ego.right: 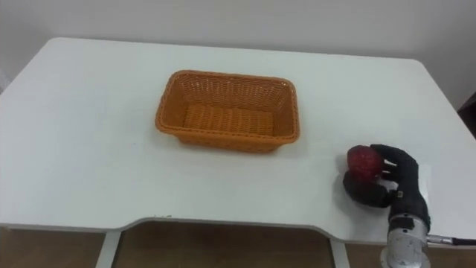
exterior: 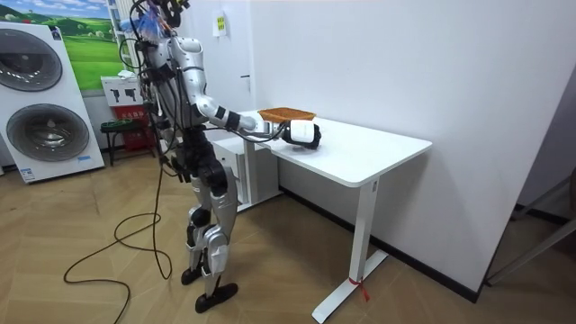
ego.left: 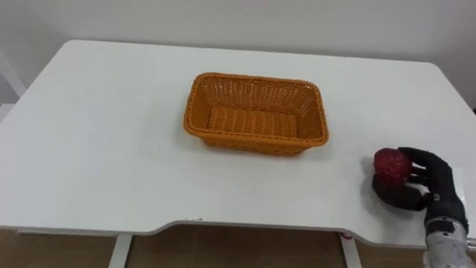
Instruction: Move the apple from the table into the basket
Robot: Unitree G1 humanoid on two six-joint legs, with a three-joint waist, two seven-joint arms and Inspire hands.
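Left eye view: right robot hand (ego.left: 431,187) curls low around the apple (ego.left: 390,164).

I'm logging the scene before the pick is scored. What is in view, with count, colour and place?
apple: one, red, near the table's right front corner, in the right hand's grasp
basket: one, orange wicker, middle of the table, nothing in it
table: one, white, in front of the robot, against the wall
washing machines: two, white, at the room view's left, one above the other
right hand: one, black, fingers curled round the apple at the table's right front edge
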